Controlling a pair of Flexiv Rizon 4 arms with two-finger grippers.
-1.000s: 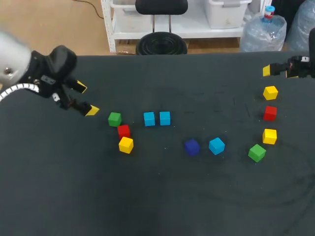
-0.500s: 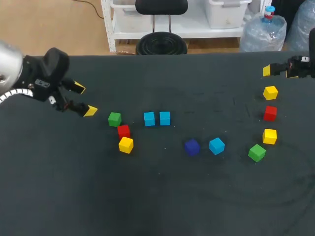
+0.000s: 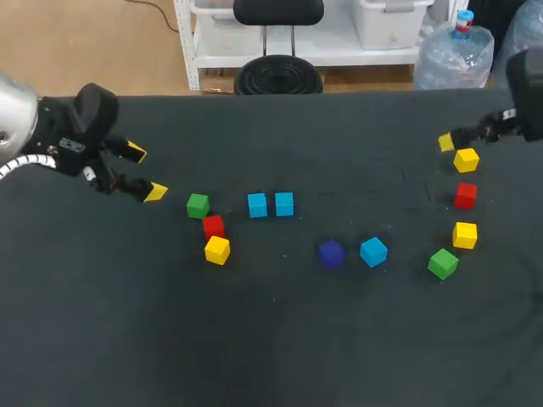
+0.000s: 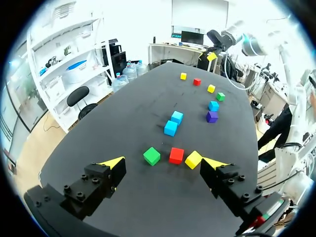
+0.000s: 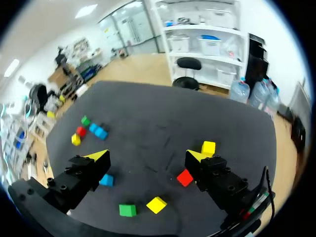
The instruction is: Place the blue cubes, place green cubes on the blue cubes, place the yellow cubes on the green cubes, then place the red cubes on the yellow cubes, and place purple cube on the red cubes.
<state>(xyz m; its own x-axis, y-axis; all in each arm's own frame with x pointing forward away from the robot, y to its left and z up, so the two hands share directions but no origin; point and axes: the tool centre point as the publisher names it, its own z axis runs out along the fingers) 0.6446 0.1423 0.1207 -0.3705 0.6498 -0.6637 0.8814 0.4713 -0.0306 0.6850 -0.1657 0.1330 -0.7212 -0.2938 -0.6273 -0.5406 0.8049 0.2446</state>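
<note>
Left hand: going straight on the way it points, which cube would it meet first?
Probably the green cube, nearest ahead of the left hand; the red cube beside it is a close second.

Your left arm [image 3: 59,136] comes in from the left side of the head view. Its wrist is turned so that the left gripper [image 3: 146,172] points toward the middle and steeply downward. Its two fingers stand wide apart, with nothing between the yellow tips. Your right arm [image 3: 528,80] enters at the far right corner, and from above only one yellow fingertip [image 3: 446,142] of it shows. In the right wrist view the right gripper [image 5: 146,157] is also spread wide and holds nothing.
</note>
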